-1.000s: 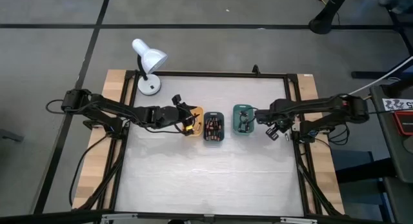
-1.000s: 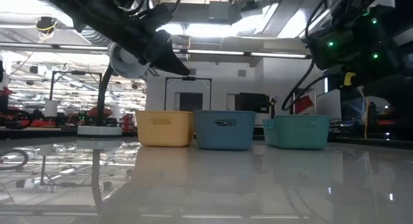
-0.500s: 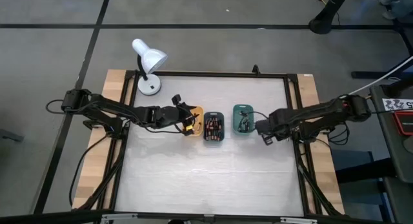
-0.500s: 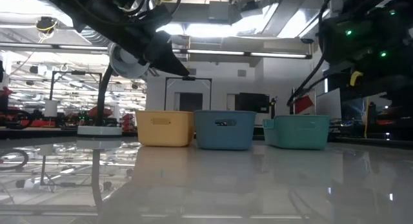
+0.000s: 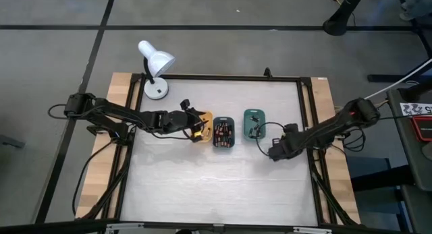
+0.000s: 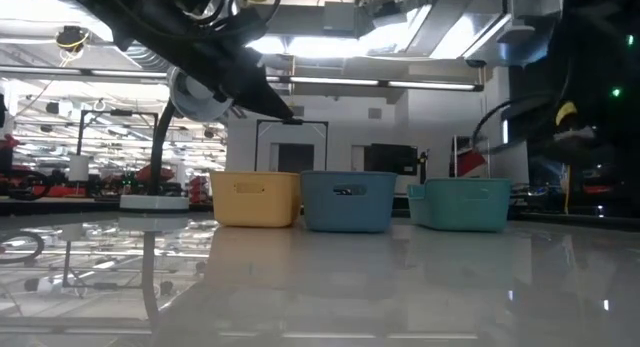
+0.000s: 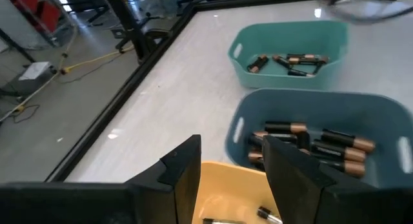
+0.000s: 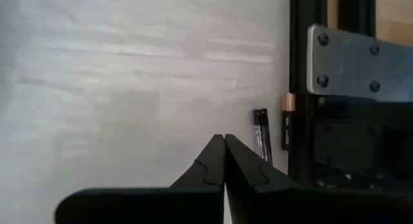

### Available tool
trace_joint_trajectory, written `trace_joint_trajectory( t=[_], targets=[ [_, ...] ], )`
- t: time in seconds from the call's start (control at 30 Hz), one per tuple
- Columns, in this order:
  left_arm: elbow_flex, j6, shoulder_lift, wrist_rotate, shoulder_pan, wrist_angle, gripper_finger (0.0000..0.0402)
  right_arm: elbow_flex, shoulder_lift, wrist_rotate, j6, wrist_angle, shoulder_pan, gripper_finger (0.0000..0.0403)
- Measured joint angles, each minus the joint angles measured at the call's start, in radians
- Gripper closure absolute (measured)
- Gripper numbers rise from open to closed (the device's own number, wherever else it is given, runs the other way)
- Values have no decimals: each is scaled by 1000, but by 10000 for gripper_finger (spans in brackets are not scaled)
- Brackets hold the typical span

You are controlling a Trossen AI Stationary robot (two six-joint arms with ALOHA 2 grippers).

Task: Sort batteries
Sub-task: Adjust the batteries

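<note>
Three small trays stand in a row: orange (image 5: pixel 204 121), dark teal (image 5: pixel 224 134) and green (image 5: pixel 254 125). Batteries lie in the teal tray (image 7: pixel 310 141), the green tray (image 7: pixel 288 60) and the orange tray (image 7: pixel 268 215). My left gripper (image 7: pixel 232 146) is open and hangs over the orange tray (image 5: pixel 196 128), touching nothing. My right gripper (image 5: pixel 273 152) is shut and empty, low over bare table on the near side of the green tray. Past its tips (image 8: pixel 224 139) two loose batteries (image 8: pixel 261 136) (image 8: pixel 288 122) lie flat on the table beside a black frame rail (image 8: pixel 302 69).
A white desk lamp (image 5: pixel 154 67) stands at the far left corner of the table. A black frame (image 5: pixel 305 112) runs round the tabletop, with a bolted metal plate (image 8: pixel 358 62) on it. Bare table stretches along the near half (image 5: pixel 216 187).
My right gripper has swung away from the green tray's right side toward the table's near edge and slightly left, dropping lower. It has shifted toward the right edge in the low view's upper right. The left arm has kept still.
</note>
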Motion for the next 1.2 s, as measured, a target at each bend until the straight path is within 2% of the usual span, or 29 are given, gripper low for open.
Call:
trace_joint_trajectory(
  t=[0.1,0.17,0.23,0.3,0.33,0.47,0.6,0.93,1.2],
  targets=[
    [0,4,0,39,0,-1,245,-3,64,-101,14,90,-2,403],
    [0,4,0,53,-1,1,245,-2,89,-99,44,188,24,403],
    [0,3,0,57,-4,2,245,0,102,-12,139,206,76,403],
    [0,3,0,57,-10,-1,245,0,106,108,288,154,139,403],
    [0,3,0,57,-14,-1,245,-1,106,138,307,121,158,403],
    [0,4,0,59,-35,-10,245,-2,117,101,317,11,149,403],
    [0,10,0,60,-55,-17,245,-2,166,67,315,12,100,403],
    [1,80,0,76,-86,47,245,-3,431,78,318,-2,48,403],
    [1,100,1,168,-85,96,245,-2,443,68,312,-17,35,403]
  ],
)
